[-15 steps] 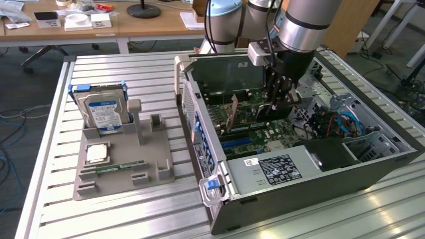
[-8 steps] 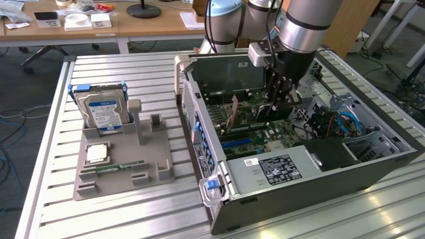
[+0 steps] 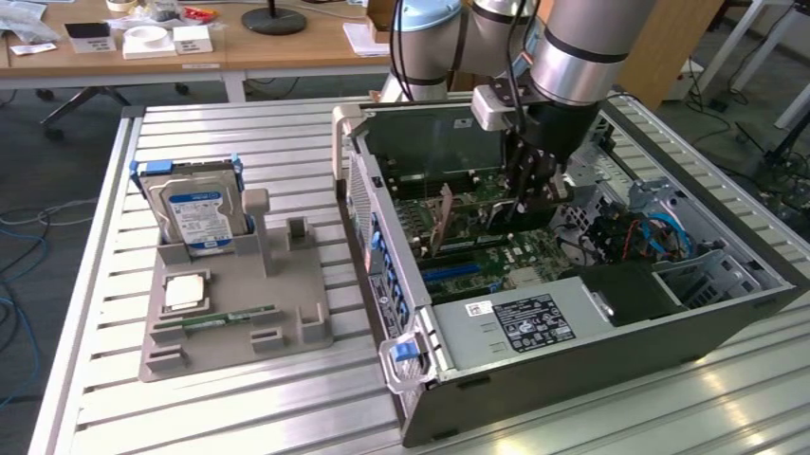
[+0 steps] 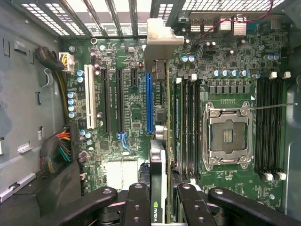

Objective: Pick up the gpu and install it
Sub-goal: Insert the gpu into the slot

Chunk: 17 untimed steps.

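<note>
The gpu (image 4: 157, 160) is pinched on edge by the gripper (image 4: 162, 190), held over the board (image 4: 134, 108) in the computer case (image 3: 595, 370), just beside the blue slot (image 4: 149, 101); the fitting step is judged under way; a straight line-up with a slot is needed.

A: Gripper (image 3: 538, 202) down inside the case (image 3: 608, 351) on the bench (image 3: 228, 417), gpu (image 4: 157, 162) edge-on between its fingers.
B: Motherboard (image 4: 136, 108) directly beneath it; hard drive (image 3: 196, 213) well apart, outside the case, toward the exterior view's left.
</note>
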Motion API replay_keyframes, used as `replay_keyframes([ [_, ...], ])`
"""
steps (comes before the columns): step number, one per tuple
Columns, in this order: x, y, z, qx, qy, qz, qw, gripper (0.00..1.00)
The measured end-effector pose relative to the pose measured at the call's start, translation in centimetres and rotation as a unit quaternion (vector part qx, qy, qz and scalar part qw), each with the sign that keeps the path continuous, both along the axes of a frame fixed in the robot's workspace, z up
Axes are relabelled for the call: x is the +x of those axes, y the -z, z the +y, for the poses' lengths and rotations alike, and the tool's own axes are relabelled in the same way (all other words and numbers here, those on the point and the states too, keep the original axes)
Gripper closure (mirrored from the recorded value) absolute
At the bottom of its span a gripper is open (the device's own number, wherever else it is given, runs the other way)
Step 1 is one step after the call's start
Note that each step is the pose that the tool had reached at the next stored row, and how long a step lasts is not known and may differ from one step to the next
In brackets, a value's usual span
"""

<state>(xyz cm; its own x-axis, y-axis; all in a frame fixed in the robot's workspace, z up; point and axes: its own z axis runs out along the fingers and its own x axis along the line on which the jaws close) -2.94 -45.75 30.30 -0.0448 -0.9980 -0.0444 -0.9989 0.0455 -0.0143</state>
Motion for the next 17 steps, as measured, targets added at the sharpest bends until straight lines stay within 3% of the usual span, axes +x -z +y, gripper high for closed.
replay_keyframes([
  [5,-0.01,0.03,-0.01,-0.0001,0.0,0.0001,1.0,0.73],
  [9,-0.24,0.15,0.0,0.0055,0.0,0.0,1.0,0.73],
  [14,-0.27,0.27,-0.59,0.0071,0.0,0.0,1.0,0.73],
  [17,-0.44,0.43,-0.72,0.0087,0.0,-0.0001,1.0,0.73],
])
